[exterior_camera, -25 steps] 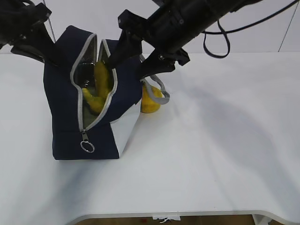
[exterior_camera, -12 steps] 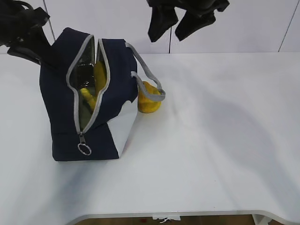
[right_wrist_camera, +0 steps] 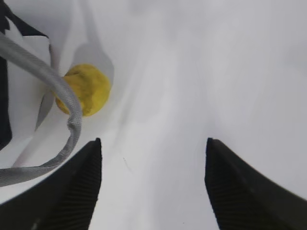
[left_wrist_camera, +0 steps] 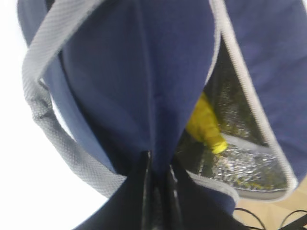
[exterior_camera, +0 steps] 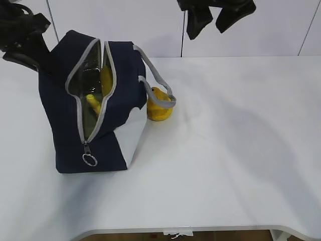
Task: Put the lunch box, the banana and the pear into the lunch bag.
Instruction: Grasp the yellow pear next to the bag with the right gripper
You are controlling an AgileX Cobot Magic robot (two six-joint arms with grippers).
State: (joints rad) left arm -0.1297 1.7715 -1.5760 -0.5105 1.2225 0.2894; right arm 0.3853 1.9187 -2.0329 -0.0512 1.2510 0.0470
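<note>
The navy lunch bag [exterior_camera: 60, 115] stands on the table's left, its zipper open and the silver lining showing. The banana [exterior_camera: 105, 80] stands inside it; its tip shows in the left wrist view [left_wrist_camera: 206, 129]. The pear [exterior_camera: 159, 106] lies on the table against the bag's right side, behind a grey handle; it also shows in the right wrist view [right_wrist_camera: 85, 89]. My left gripper [exterior_camera: 35, 55] is shut on the bag's upper left wall [left_wrist_camera: 158, 105]. My right gripper [exterior_camera: 208, 27] is open and empty, high above the table, right of the bag [right_wrist_camera: 152, 143]. The lunch box is hidden.
The white table [exterior_camera: 230, 130] stretches right of the bag to its front edge. A grey webbing handle [right_wrist_camera: 62, 105] loops over the pear. A metal zipper ring [exterior_camera: 89, 159] hangs at the bag's front.
My right gripper has risen out of the bag's mouth and moved up and right, leaving the banana inside. The bag has tilted slightly left. My left gripper has kept its hold.
</note>
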